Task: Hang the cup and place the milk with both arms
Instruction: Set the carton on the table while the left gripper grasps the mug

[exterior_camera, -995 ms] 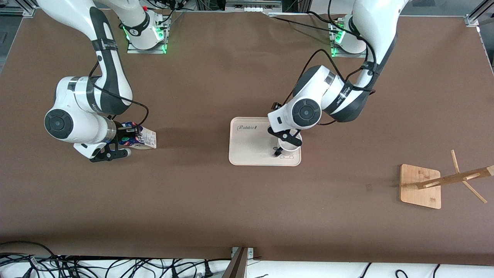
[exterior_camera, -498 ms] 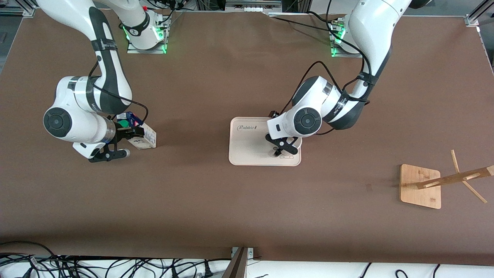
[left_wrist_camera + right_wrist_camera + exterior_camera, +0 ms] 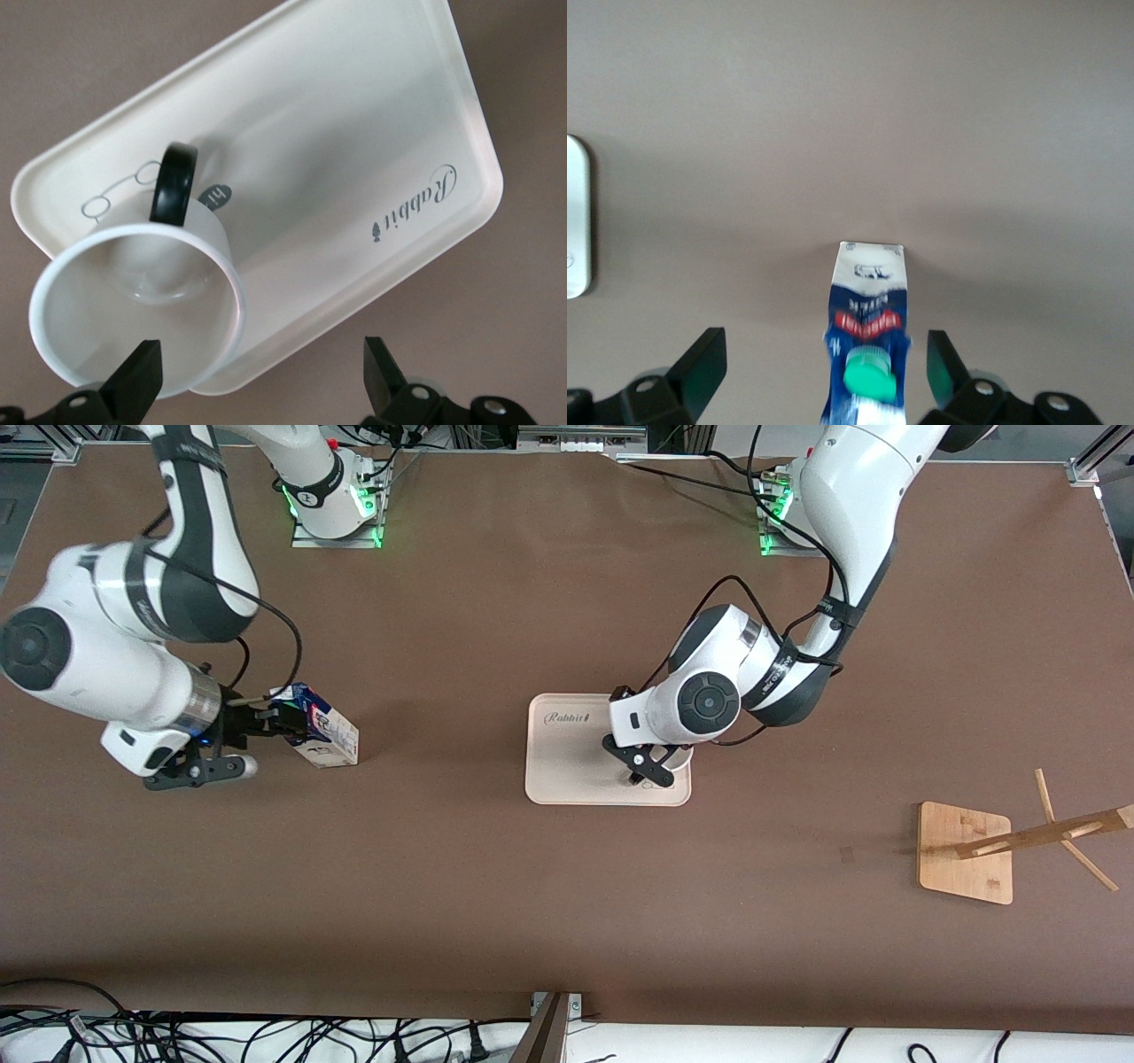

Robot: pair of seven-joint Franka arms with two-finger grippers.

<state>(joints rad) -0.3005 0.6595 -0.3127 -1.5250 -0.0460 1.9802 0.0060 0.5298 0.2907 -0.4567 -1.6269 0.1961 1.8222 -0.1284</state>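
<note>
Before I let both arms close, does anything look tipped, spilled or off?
Nothing spilled or damaged. The milk stands on the table below the open right gripper's fingers. The cup sits upright and empty at one corner of the tray, with the left gripper open by its rim.

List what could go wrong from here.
1. The right gripper is open with the milk below its fingers; closing would grip nothing.
2. The left gripper is open over the tray, one finger over the cup mouth, its handle apart; a rim grip may slip.
</note>
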